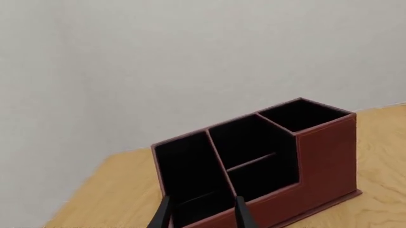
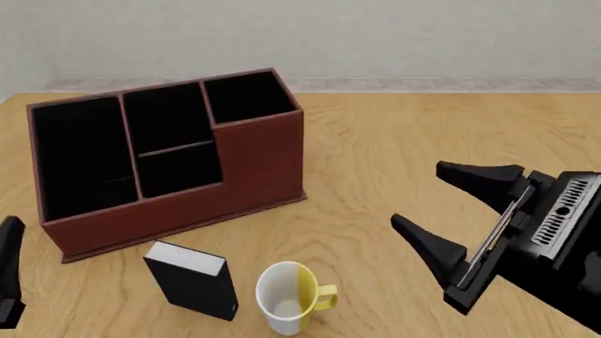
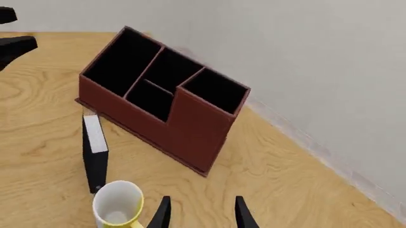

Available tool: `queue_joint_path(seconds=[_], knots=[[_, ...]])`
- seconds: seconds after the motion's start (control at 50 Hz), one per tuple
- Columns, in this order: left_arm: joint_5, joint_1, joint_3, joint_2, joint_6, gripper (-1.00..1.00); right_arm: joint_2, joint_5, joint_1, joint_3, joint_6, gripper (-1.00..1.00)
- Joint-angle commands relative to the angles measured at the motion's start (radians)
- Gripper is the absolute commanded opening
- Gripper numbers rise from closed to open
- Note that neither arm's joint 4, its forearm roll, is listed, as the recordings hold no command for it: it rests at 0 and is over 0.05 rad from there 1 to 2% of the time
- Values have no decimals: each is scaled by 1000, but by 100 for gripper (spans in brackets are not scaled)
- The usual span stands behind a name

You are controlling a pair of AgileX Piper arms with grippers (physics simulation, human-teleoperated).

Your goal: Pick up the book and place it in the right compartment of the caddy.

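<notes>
Nothing of the job was done at this point: the small thick black hardcover book with its white page edge stood upright on the pale wooden table, just in front of the large reddish-brown box caddy with the black interior and close beside the white-and-yellow mug, untouched by either arm. The caddy's small square right compartment sat vacant, so the whole grasp, lift and drop looked to be left. The right gripper hovered well off to the right of the book with its dark fingers spread wide, holding nothing. The left gripper was only a dark sliver at the front view's edge, where its state could not be read; its own wrist camera showed two fingertips set apart, nothing between them, pointed at the caddy's wide slot. That left wrist view missed the book and mug altogether, whereas the right wrist view caught the book, the mug and the compartment together, and showed the book's narrow white edge facing up.
</notes>
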Motion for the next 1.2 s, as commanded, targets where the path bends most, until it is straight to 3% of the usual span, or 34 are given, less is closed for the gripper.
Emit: queue_joint_path(seconds=[0.02, 0.28, 0.32, 0.56, 1.2], knots=[[-31, 18, 34, 0, 32, 100, 329, 34, 200, -209, -32, 100], [-49, 16, 49, 0, 36, 100, 496, 71, 268, -345, -70, 100], [-51, 13, 51, 0, 36, 100, 581, 107, 301, -425, -52, 100], [-54, 15, 57, 0, 38, 100, 777, 165, 391, -573, 34, 100], [-36, 46, 44, 0, 31, 100, 982, 170, 429, -684, 90, 100]])
